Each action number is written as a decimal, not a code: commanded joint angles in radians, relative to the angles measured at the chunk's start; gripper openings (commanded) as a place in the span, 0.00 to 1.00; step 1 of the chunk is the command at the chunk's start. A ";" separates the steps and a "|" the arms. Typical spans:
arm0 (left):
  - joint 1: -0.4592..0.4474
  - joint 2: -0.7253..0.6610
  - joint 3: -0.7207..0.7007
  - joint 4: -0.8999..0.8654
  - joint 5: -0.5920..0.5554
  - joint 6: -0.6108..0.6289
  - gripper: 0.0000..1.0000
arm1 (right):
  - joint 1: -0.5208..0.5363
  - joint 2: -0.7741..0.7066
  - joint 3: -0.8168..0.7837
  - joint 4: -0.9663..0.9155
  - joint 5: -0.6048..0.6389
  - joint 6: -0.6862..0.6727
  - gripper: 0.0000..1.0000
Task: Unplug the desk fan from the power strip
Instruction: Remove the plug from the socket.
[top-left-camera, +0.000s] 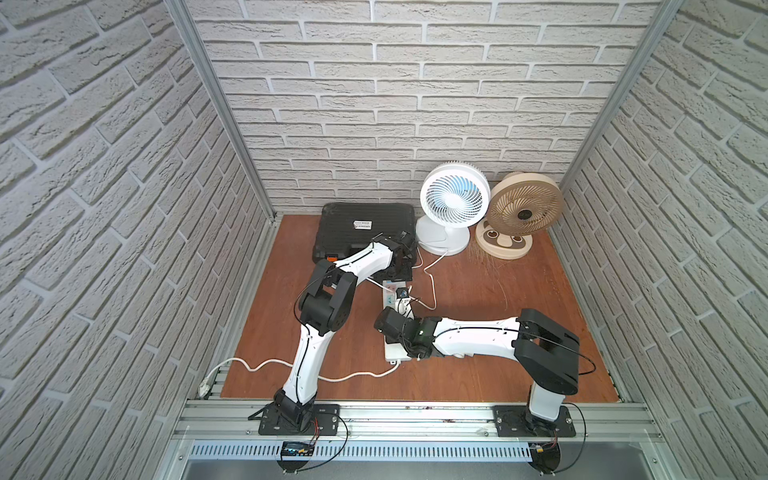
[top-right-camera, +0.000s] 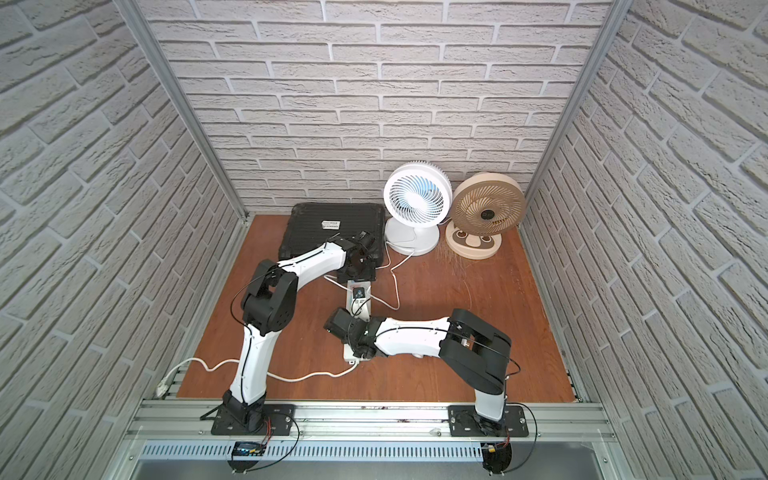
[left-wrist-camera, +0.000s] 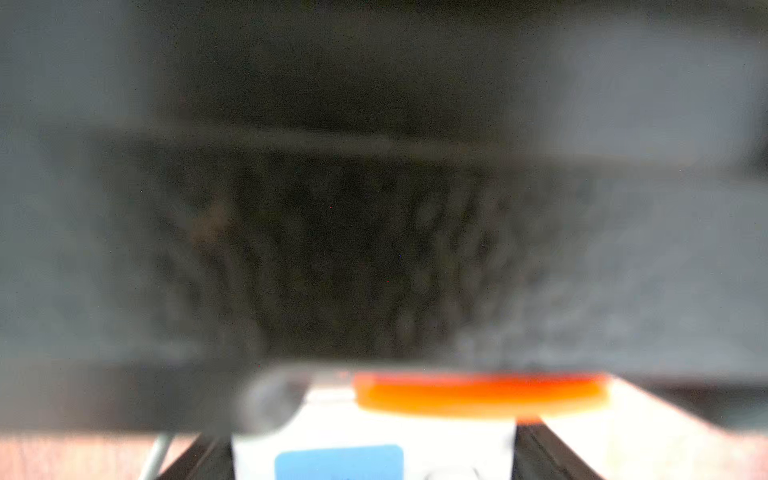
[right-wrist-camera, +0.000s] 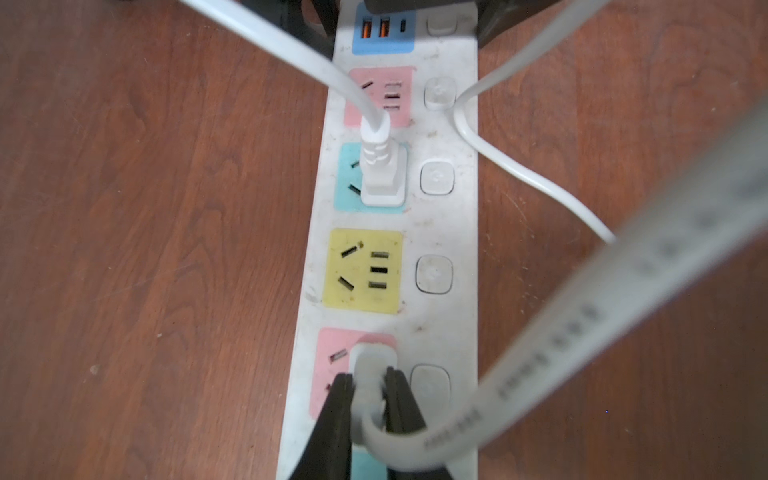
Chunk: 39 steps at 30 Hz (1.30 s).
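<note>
While nearly closed, right pincer (right-wrist-camera: 368, 384) around plug (right-wrist-camera: 371, 356)

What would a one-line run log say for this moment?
stage: unplugging | right gripper: shut on white plug in pink socket | left gripper: astride power strip's USB end | plug: not yet out
</note>
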<state>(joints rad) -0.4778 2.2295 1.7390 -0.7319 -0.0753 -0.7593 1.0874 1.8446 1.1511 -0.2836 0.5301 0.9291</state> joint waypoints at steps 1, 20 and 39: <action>0.017 0.079 -0.051 -0.072 0.011 0.013 0.00 | 0.027 0.030 0.082 -0.124 0.085 -0.043 0.03; 0.013 0.073 -0.056 -0.070 0.010 0.015 0.00 | 0.067 0.067 0.149 -0.161 0.152 -0.078 0.03; 0.015 0.061 -0.079 -0.057 0.005 0.018 0.00 | -0.034 -0.064 -0.086 0.046 -0.037 0.031 0.03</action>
<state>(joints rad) -0.4770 2.2208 1.7233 -0.7185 -0.0757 -0.7525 1.0626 1.8065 1.0744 -0.1825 0.4858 0.9390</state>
